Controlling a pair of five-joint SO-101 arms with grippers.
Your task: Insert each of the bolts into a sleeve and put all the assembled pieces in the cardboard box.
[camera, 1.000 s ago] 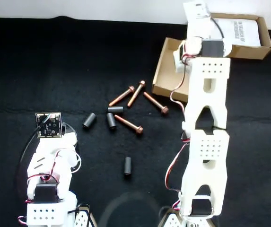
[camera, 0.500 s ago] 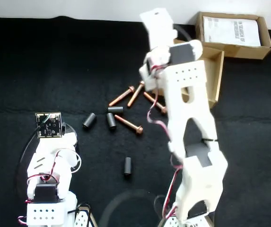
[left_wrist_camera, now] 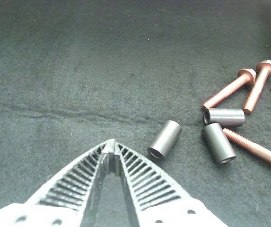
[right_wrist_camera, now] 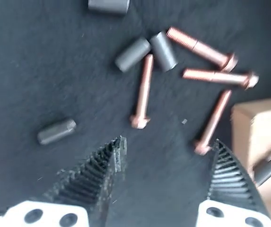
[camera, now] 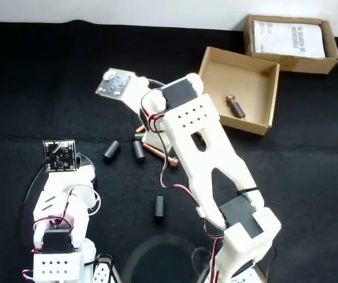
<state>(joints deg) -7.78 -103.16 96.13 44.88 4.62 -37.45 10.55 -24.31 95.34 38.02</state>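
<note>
Several copper bolts and dark sleeves lie loose on the black cloth at mid-table. My right gripper hangs open just above them, and one bolt lies close to one of its fingers. In the high view the right arm covers part of the bolt cluster. The cardboard box holds one bolt with a sleeve on it. My left gripper is shut and empty, low over the cloth, a little short of a sleeve. Another sleeve lies apart, nearer the arm bases.
A second cardboard box with a printed sheet in it stands at the back right. The left arm is folded back near its base at the front left. Black cloth covers the table.
The right arm has swung from over the cardboard box leftward to the bolt cluster. The box now shows an assembled piece inside. The left arm has not moved.
</note>
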